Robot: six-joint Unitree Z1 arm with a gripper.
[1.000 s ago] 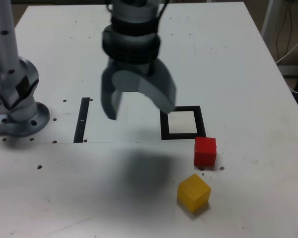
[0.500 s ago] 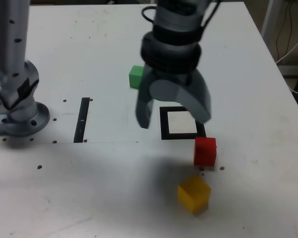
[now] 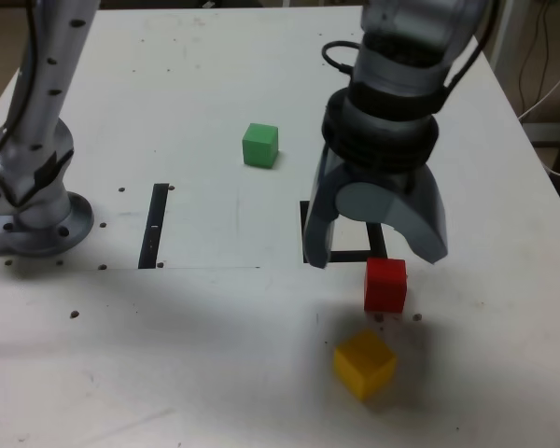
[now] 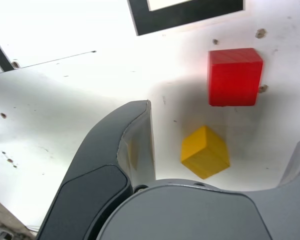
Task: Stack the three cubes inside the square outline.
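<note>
My gripper (image 3: 373,254) hangs open and empty above the table, in front of the square outline (image 3: 307,222) and covering most of it. The red cube (image 3: 385,284) sits just outside the outline's near right corner, below my fingertips. Nearer the camera lies the yellow cube (image 3: 364,362), turned at an angle. The green cube (image 3: 260,145) stands alone farther back, toward the exterior view's left. In the wrist view, the red cube (image 4: 235,76) and yellow cube (image 4: 205,152) lie between the spread fingers of the gripper (image 4: 222,130), with a corner of the outline (image 4: 190,12) beyond them.
A thin black strip (image 3: 155,224) lies on the white table at the exterior view's left, near the arm's base (image 3: 37,219). Small screw holes dot the tabletop. The table's right edge (image 3: 532,159) borders cables and floor.
The gripper has swung toward the exterior view's right, from near the black strip to over the square outline, uncovering the green cube. It stayed open. The cubes have not moved.
</note>
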